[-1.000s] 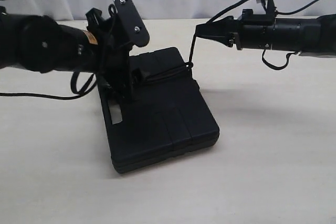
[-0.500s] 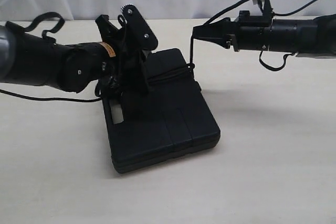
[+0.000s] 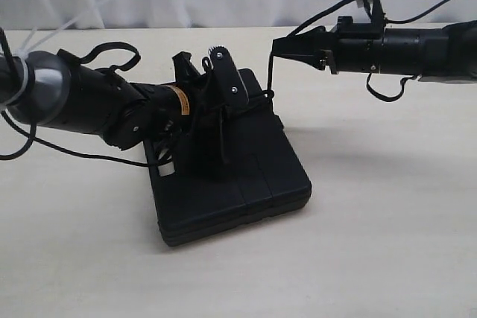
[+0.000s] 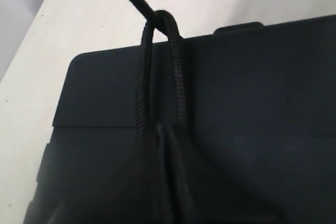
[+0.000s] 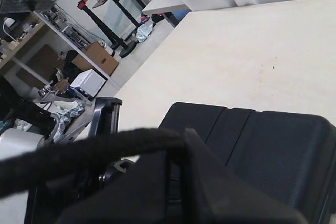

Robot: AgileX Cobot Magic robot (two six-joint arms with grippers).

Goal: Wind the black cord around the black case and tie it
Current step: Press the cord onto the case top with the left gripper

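Flat on the pale worktop (image 3: 373,243), around the middle: the black case (image 3: 246,176), lid up, one corner toward the near side, handle slot at its left. Over the right edge of the case, the black cord (image 3: 271,72): two strands side by side across the far part of the lid, joined in a bend at that edge, then one taut line rising almost straight up. At the top of that line, the right end effector (image 3: 277,44), held level above the worktop, over the far right corner of the case and clear of it; clenched on the cord, which runs out sideways from its tips in the right wrist view. From the left, angled down onto the lid, the left end effector (image 4: 167,145); clenched, tips on the case just where the two strands end in the left wrist view. Cannot tell whether pinching the cord there or only pressing beside it. Over the left arm, a loose loop of cable (image 3: 112,51), off the case
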